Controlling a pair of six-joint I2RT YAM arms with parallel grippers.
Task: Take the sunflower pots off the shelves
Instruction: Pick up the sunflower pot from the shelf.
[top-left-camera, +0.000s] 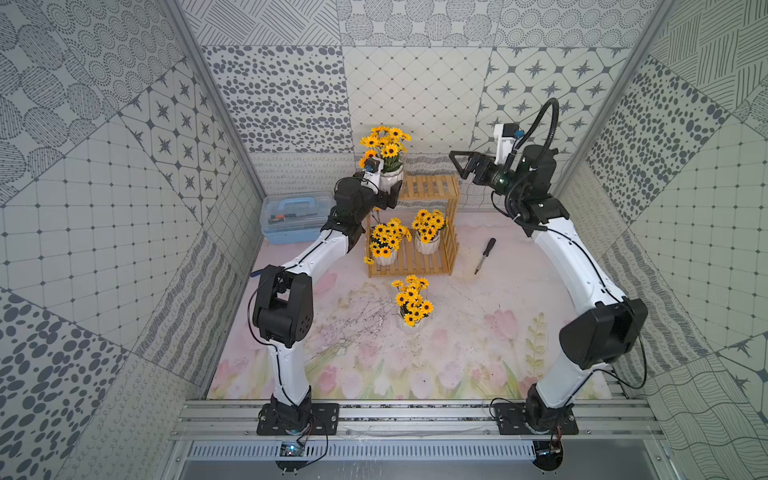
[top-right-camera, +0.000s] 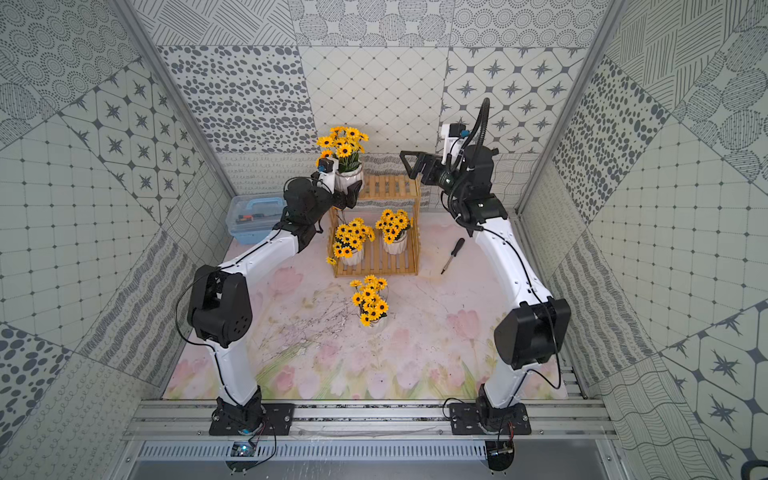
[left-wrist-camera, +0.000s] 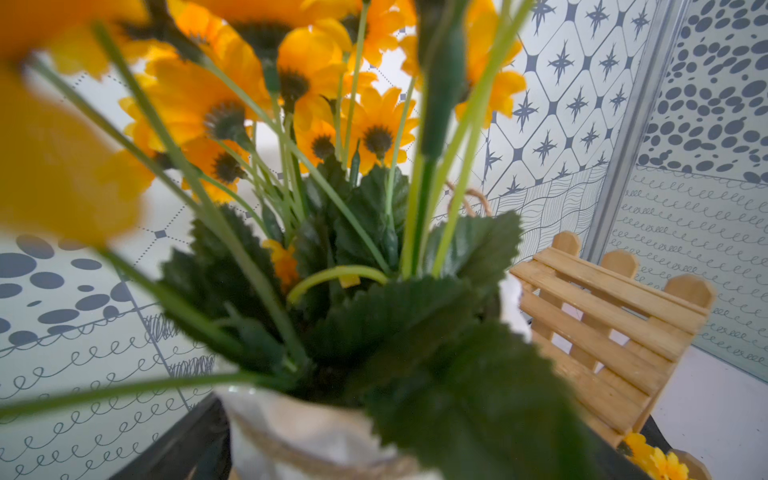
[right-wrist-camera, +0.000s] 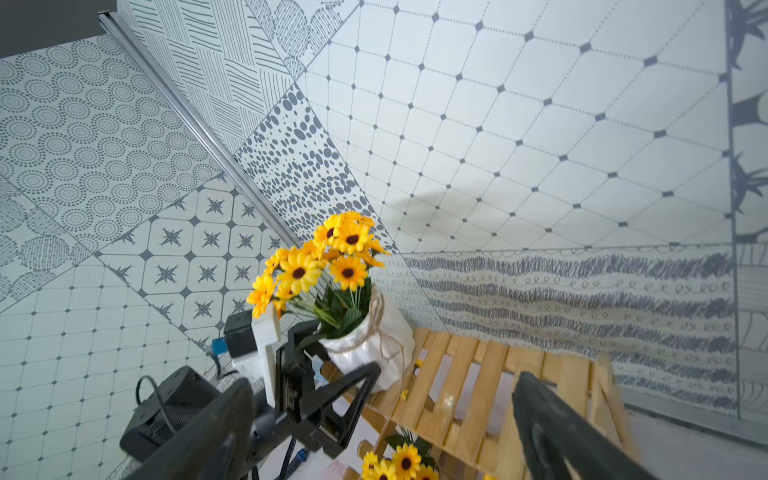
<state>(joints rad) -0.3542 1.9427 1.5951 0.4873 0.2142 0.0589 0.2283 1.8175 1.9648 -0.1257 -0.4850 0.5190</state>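
One of the four sunflower pots (top-left-camera: 411, 303) stands on the worktop (top-left-camera: 478, 332) just in front of the shelves (top-left-camera: 432, 191), so a quarter of the job looks done. Two more pots (top-left-camera: 384, 255) (top-left-camera: 428, 243) sit side by side on the lower shelf, untouched. The top-shelf pot (top-left-camera: 390, 178) is at the left end of the upper shelf, and this is the one being reached for. Its base still rests on the slats.

The left arm reaches in from the left of the shelves, elbow raised and forearm about level with the upper shelf. Its left end effector (top-left-camera: 394, 193) is set around the white body of the top-shelf pot. The right wrist view shows one dark finger across the pot's front, and the jaws are still open around it.

The right arm is bent upward to the right of the shelves. Its right end effector (top-left-camera: 459, 166) hangs above the level of the upper shelf, pointing toward it, with its jaws spread wide and nothing between them.
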